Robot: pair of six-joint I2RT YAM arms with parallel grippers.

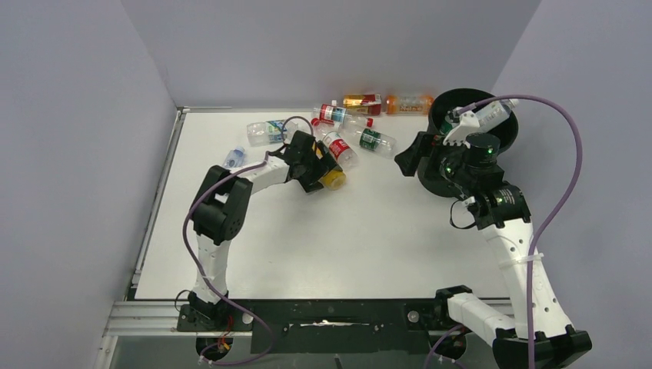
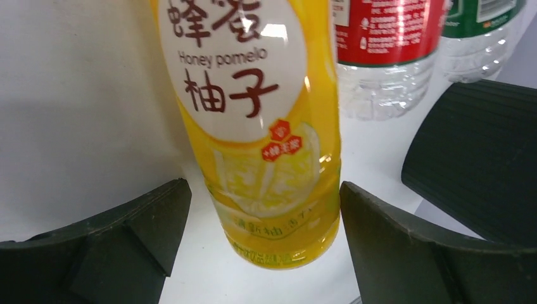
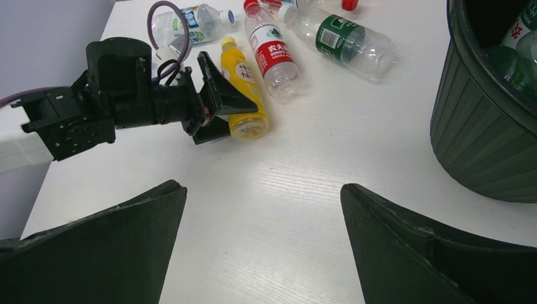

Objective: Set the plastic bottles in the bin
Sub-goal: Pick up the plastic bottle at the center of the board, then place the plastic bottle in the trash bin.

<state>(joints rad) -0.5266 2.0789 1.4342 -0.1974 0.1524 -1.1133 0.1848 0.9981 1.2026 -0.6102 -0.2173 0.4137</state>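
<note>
My left gripper is open, its fingers on either side of a yellow honey pomelo bottle that lies on the table. In the left wrist view the bottle fills the gap between the jaws, with a sliver of table on each side. Clear bottles with red, green and blue labels lie beyond it. The black bin stands at the right with bottles in it. My right gripper is open and empty, just left of the bin.
One orange bottle lies against the back wall beside a red-labelled one. A small clear bottle lies near the left edge. Grey walls close in three sides of the white table.
</note>
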